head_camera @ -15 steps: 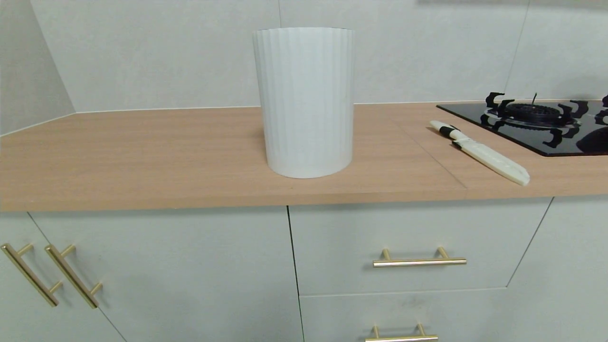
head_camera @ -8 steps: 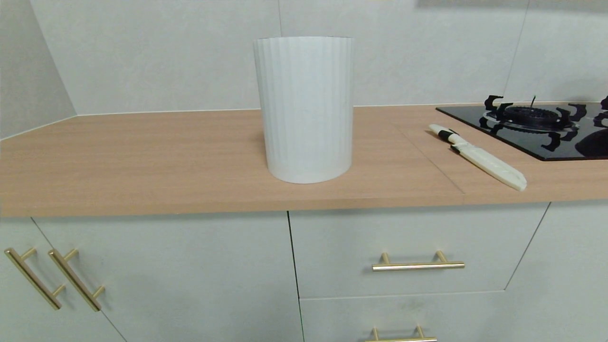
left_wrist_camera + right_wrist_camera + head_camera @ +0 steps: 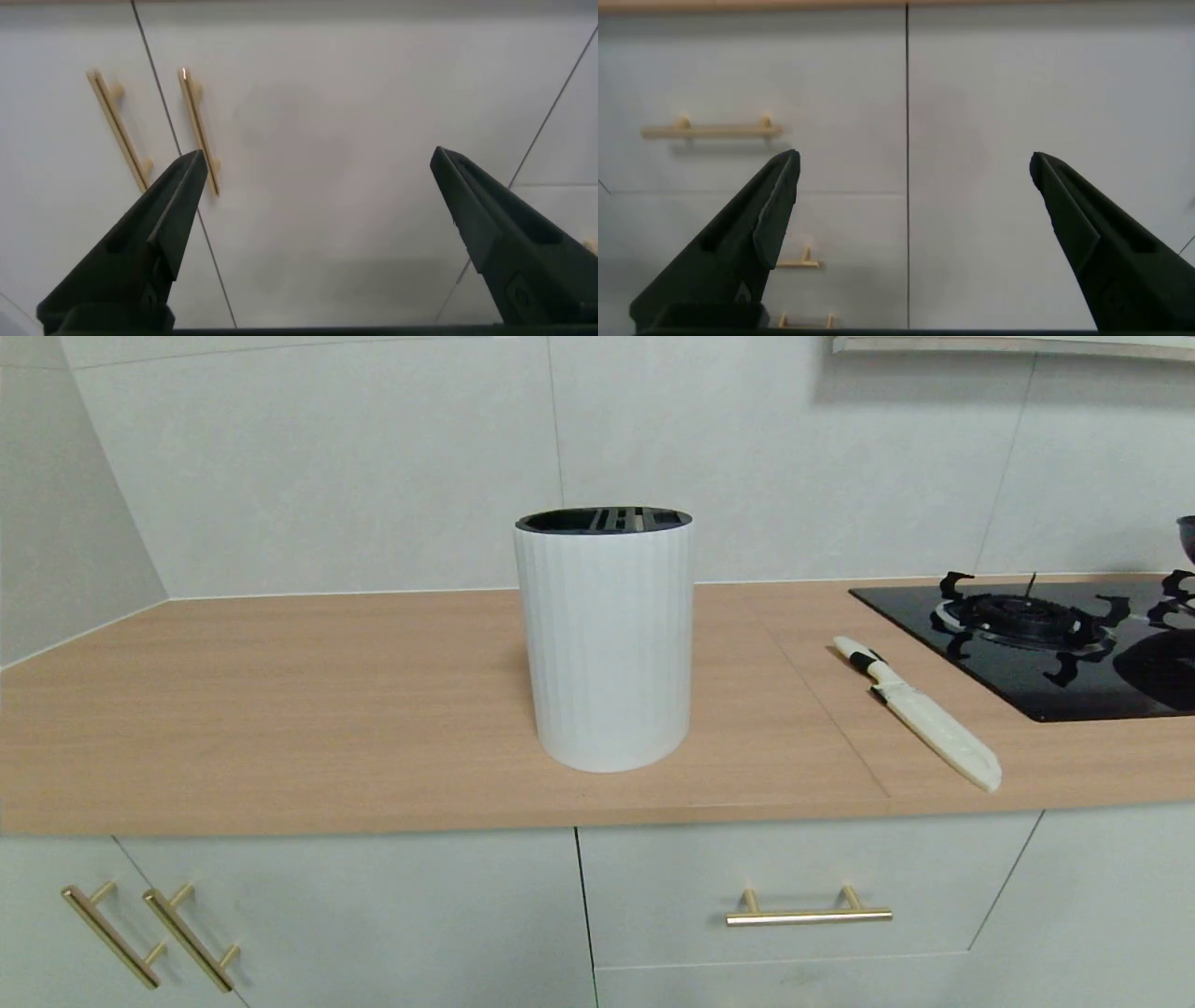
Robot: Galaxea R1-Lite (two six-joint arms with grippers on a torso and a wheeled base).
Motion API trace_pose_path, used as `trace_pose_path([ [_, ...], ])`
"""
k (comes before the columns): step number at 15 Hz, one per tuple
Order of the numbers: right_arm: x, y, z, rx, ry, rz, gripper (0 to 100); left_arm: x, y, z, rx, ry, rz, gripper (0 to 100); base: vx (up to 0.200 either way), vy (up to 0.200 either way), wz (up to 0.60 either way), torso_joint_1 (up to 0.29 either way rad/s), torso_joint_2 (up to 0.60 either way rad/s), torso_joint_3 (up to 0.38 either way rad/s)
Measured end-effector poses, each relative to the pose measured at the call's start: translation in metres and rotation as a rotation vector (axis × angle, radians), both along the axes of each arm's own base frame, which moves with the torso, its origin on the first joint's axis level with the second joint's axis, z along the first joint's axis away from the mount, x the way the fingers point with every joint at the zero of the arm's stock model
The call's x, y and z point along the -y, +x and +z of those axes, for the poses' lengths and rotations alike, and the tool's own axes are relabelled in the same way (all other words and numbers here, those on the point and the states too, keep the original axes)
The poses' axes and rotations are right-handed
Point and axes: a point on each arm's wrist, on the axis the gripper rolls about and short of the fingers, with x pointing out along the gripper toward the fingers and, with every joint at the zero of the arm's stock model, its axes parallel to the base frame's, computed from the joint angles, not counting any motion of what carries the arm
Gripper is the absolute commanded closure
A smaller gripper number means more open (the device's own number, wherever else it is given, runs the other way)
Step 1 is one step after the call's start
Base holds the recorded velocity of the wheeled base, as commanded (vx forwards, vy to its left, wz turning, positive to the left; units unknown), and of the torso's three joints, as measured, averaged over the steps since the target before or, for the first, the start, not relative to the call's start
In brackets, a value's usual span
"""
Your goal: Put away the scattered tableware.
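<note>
A white ribbed holder (image 3: 607, 639) with a black slotted top stands upright near the middle of the wooden counter (image 3: 280, 709). To its right a knife (image 3: 920, 711) with a cream blade and a black-banded handle lies flat on the counter, close to the stove. My left gripper (image 3: 318, 233) is open, below counter height, facing cabinet doors with gold handles (image 3: 201, 131). My right gripper (image 3: 915, 233) is open too, facing the drawer fronts, with a gold drawer handle (image 3: 710, 131) in its view. Nothing is between either pair of fingers.
A black gas hob (image 3: 1036, 635) with pan supports fills the counter's right end. A tiled wall (image 3: 327, 467) runs behind the counter. White cabinets and drawers with gold handles (image 3: 808, 915) sit below the counter's front edge.
The head camera has risen and tilted, so the whole picture shifted down; the holder's black slotted top has come into sight. Holder and knife have not moved on the counter.
</note>
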Motion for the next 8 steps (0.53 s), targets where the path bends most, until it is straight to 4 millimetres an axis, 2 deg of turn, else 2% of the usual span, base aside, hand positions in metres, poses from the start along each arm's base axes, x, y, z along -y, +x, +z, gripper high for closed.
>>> trace_pose_path([
  [8,0.0,0.0,-0.0001,0.0,0.0,0.0,0,0.0,0.0,0.0,0.0,0.0,0.0,0,0.0,0.0,0.0,0.19,-0.47,-0.29],
])
